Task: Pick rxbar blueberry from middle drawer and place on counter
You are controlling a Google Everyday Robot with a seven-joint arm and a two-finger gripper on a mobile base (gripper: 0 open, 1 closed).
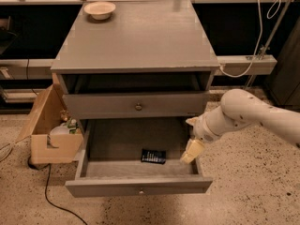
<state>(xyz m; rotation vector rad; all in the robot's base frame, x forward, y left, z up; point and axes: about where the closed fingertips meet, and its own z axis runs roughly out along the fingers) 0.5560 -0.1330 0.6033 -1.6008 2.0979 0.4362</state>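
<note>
The big grey counter sat high up and to the left of the gripper. It was the flat top of the grey cabinet. The speckled floor spread out below the gripper and to its right. The fat white arm came in from the right and bent down to the gripper.

The middle drawer was pulled out wide. The gripper hung at the drawer's right side, close to the right wall and near the front corner. The gripper was spread wide apart.

A closed drawer with a brassy knob was just above the gripper and to its left. A cardboard box with some bottles in it stood on the floor, far to the left of the gripper. A cream bowl sat far up and to the left, at the back corner of the counter.

The rxbar blueberry lay flat on the drawer floor. It was near the gripper, a little to its left, and the two were not touching
</note>
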